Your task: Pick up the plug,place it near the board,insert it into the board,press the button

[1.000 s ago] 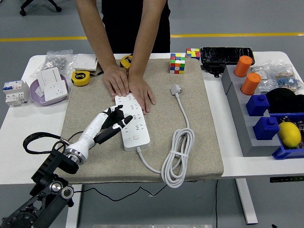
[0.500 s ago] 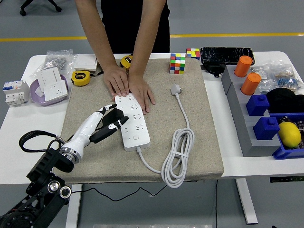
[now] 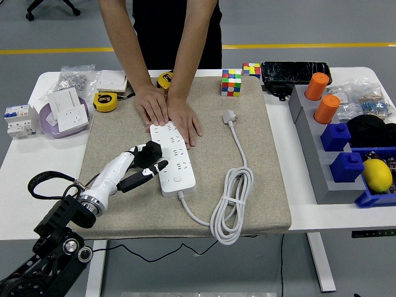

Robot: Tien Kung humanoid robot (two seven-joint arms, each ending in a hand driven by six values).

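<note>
Left robot hand (image 3: 143, 163) w/ fingers curled, holding black plug, beside white power strip (image 3: 172, 158) mid-frame; yellow lemon (image 3: 377, 174) in blue bin (image 3: 374, 197), lower right.

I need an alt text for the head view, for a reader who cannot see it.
The robot's left hand, fingers curled and holding a black plug, rests at the left edge of a white power strip on a beige mat. A person's hands press down the strip's far end. The strip's plug lies unplugged to the right.
</note>
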